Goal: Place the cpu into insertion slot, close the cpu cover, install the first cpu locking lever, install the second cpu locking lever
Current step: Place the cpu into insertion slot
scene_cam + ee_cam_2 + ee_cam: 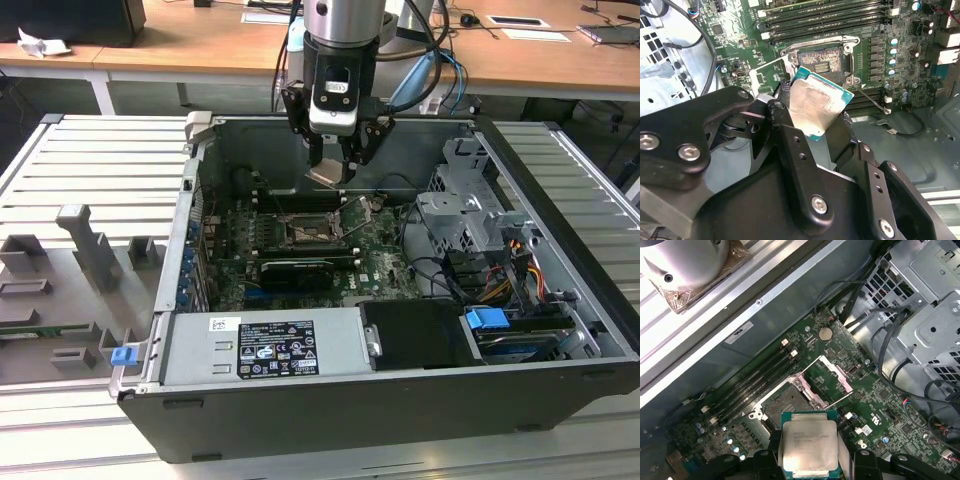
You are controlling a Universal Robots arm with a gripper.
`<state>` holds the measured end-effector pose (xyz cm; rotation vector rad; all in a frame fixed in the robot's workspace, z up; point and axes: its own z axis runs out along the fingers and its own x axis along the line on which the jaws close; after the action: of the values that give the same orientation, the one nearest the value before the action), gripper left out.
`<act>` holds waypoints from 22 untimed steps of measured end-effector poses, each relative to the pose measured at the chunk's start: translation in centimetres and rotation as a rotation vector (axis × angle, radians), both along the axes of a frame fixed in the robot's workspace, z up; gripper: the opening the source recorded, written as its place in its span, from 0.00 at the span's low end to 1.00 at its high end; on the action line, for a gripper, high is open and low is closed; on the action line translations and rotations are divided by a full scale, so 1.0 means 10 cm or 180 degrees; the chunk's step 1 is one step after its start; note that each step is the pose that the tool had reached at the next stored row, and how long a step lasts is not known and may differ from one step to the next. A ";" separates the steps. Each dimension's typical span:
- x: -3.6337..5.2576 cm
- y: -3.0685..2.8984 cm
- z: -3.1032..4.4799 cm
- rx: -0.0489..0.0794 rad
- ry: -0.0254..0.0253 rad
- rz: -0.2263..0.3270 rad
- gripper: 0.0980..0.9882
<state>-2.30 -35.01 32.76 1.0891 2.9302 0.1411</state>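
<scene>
The black jaws are at two opposite edges of the cpu (817,107), and those edges can be seen between the jaws in the first wrist view. The jaws pinch the chip by them, and it sits tilted between them. Its pale metal top is smeared in the second wrist view. The cpu hangs in the air above the slot (782,402), well clear of it. In the exterior view it shows as a small pale wedge under the arm (340,40), whose upper part is cut off by the frame.

The slot is empty, with its dark contact field bare inside the silver rim. The cover (829,376) is swung up off the slot and stands open along one side of it. I cannot tell how the thin levers beside the slot lie. Long black memory slots (755,375) run just beside the slot, on the two sides next to the cover's side.

The open case (300,400) rests on the ridged bench (100,160). It holds the green board (385,265) that carries the slot, a grey drive cage (470,215) and a labelled silver box (265,345).
</scene>
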 end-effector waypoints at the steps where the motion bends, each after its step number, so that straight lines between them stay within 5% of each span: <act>1: 0.000 0.000 0.000 0.0000 0.0000 -0.0014 0.48; 14: 0.010 0.000 -0.024 -0.0011 0.0000 -0.0264 0.48; 22: 0.007 0.002 -0.064 -0.0012 0.0002 -0.0605 0.48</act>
<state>-2.24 -34.99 32.12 1.3583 2.8056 0.1324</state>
